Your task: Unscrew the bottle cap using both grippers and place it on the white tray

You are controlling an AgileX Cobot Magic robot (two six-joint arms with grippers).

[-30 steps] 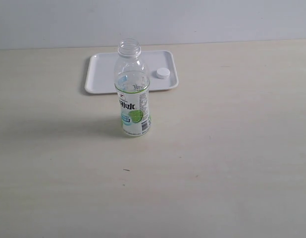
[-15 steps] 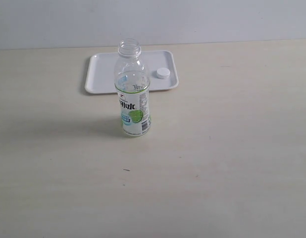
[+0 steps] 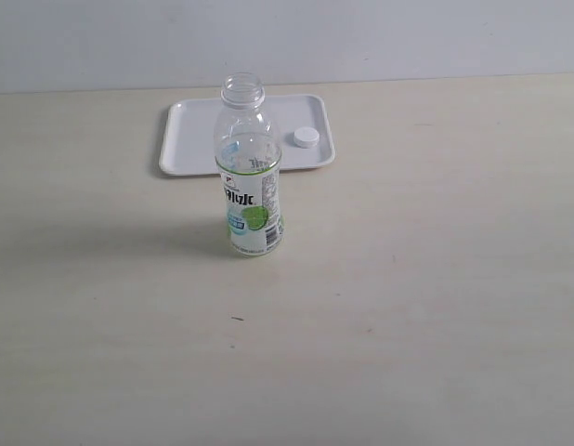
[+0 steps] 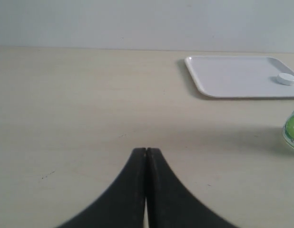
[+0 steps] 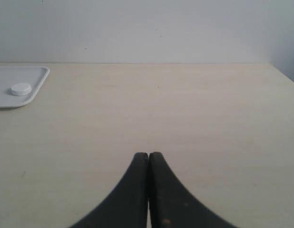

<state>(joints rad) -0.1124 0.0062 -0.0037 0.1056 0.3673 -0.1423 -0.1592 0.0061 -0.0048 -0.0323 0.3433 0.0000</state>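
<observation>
Since the bottle cap lies on the white tray and the bottle stands open-necked, the task is judged complete; nothing more is called for than that both arms be held clear. The left gripper and the right gripper are seen pressed together, empty. The cap, small, round and white, is found well ahead of both grippers, apart from the bottle.

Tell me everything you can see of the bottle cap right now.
The bottle cap is small, round and white, plastic by the look. It is off the bottle, whose neck stands open, and lies flat on the white tray, near the tray's right end in the exterior view. Only the tray touches it. Its ribbing, and which face is up, are too small to tell.
</observation>
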